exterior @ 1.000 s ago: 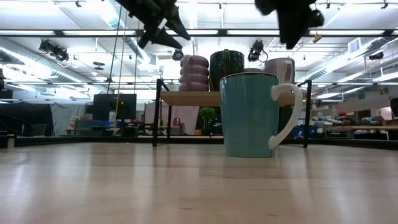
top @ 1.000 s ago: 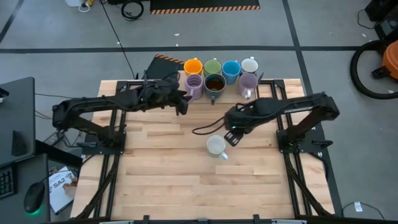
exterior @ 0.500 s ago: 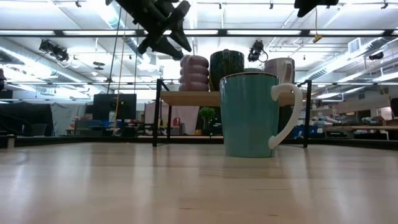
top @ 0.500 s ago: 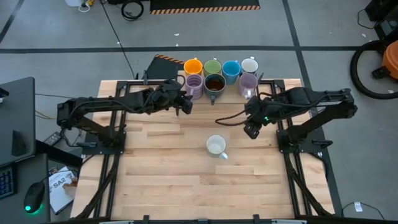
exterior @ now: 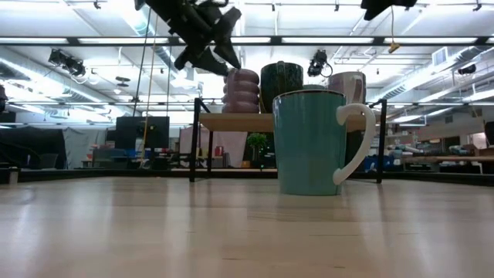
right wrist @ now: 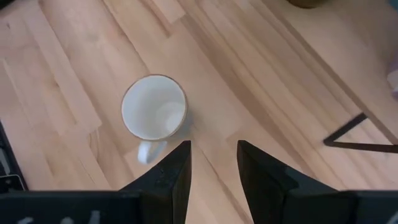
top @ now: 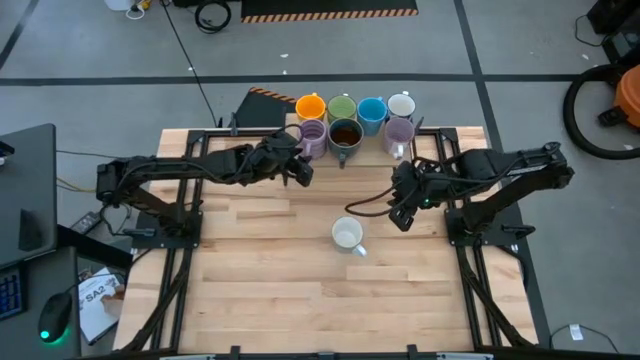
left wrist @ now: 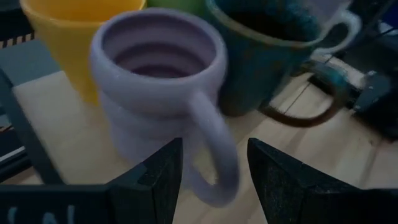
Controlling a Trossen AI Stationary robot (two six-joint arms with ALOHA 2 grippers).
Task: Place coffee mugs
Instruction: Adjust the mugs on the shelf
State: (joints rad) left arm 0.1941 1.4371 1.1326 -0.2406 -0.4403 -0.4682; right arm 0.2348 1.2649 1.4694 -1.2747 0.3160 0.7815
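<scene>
Seven mugs stand on a raised shelf point(top: 440, 140) at the table's far edge: orange point(top: 311, 106), green point(top: 342, 106), blue point(top: 372, 109) and white point(top: 401, 103) behind, ribbed lilac point(top: 312, 136), dark teal point(top: 345, 133) and lilac point(top: 399, 132) in front. One more mug point(top: 347, 236), teal outside point(exterior: 309, 143) and white inside point(right wrist: 153, 115), stands upright on the table. My left gripper point(top: 302, 172) is open just in front of the ribbed lilac mug point(left wrist: 158, 74); its handle point(left wrist: 214, 155) shows between the fingers, untouched. My right gripper point(top: 400, 213) hovers open, right of the table mug.
The shelf's dark legs point(exterior: 194, 143) stand on the table's far part. A black cable point(top: 365, 200) loops from the right arm over the table. Bare wooden tabletop point(top: 280, 290) lies toward the near edge. Dark metal frames flank the table on both sides.
My right gripper has risen from beside the table mug and drawn away toward the table's right edge; the mug has stayed where it stood. My left gripper has crept a little toward the ribbed lilac mug.
</scene>
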